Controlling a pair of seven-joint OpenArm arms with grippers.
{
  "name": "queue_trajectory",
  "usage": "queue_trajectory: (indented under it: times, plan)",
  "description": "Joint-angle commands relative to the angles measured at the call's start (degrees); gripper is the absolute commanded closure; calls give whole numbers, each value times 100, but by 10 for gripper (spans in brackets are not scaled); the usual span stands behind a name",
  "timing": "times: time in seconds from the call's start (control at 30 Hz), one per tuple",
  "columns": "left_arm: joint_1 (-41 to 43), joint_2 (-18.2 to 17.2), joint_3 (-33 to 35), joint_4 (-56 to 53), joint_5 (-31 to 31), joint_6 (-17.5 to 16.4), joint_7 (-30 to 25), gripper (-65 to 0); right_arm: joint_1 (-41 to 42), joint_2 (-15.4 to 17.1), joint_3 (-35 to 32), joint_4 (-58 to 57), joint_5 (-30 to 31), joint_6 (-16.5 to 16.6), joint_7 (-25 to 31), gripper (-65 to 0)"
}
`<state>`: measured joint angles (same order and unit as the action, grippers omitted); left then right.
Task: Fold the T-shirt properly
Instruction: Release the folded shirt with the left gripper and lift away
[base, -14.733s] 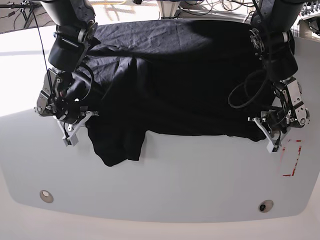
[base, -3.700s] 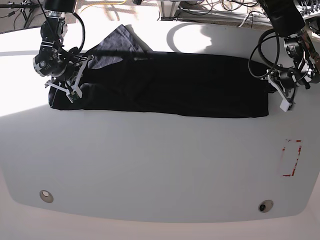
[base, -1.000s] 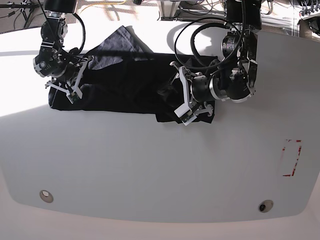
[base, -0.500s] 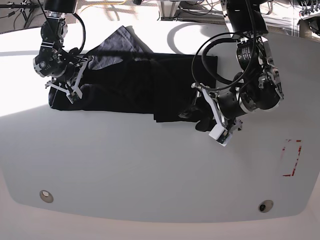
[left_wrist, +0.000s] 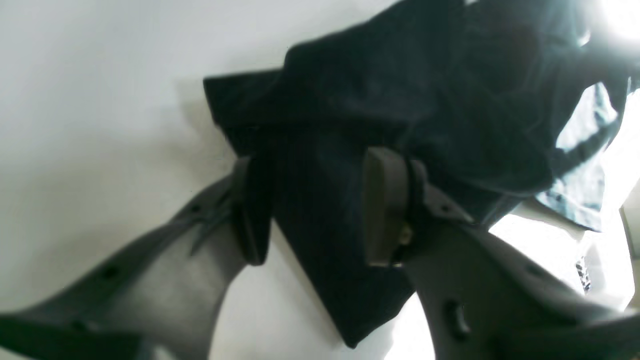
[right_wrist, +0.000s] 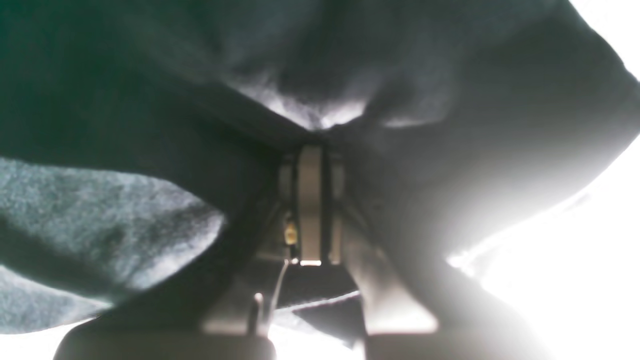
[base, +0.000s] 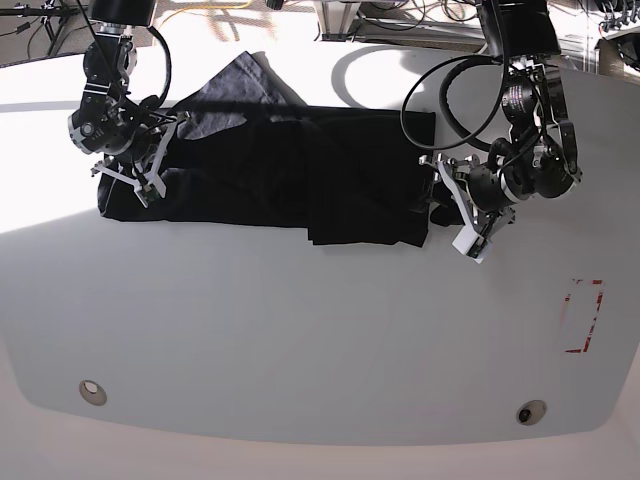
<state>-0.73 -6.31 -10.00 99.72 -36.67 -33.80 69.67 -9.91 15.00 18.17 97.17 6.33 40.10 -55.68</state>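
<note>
The black T-shirt (base: 260, 170) lies as a long folded band across the far part of the white table (base: 300, 330). Its right end is doubled over to the left, and a greyer flap (base: 235, 85) sticks out at the back left. My left gripper (base: 452, 210) is open at the right edge of that fold. In the left wrist view its fingers (left_wrist: 385, 205) stand wide apart with the shirt's cloth (left_wrist: 400, 90) showing between them. My right gripper (base: 140, 170) is shut on the shirt's left end. In the right wrist view its closed tips (right_wrist: 311, 200) are wrapped in dark cloth (right_wrist: 150, 125).
A red tape outline (base: 583, 316) marks the table at the right. Two round holes (base: 92, 391) (base: 530, 411) sit near the front edge. Cables and stands crowd the back behind the table.
My left arm carried the shirt's right end leftward, let it go, then drew back to the right; the end now lies folded over. My right arm has risen a little.
</note>
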Motion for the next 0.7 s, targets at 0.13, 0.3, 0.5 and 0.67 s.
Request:
queue_trajectory:
  times: [0.13, 0.3, 0.5, 0.67]
  plan:
    - [-28, -42, 160, 116, 163, -35, -483, -144, 11, -116, 42, 697, 93, -10, -36, -17]
    - [183, -130, 143, 423, 409, -35, -554, -129, 134, -213, 24, 1347, 93, -10, -564, -17]
    - [482, -385, 134, 845, 462, -35, -545, -131, 354, -485, 24, 1831, 93, -10, -1293, -17]
    - [579, -429, 116, 924, 471, -35, -545, -132, 380, -538, 16, 1840, 93, -10, -1513, -19]
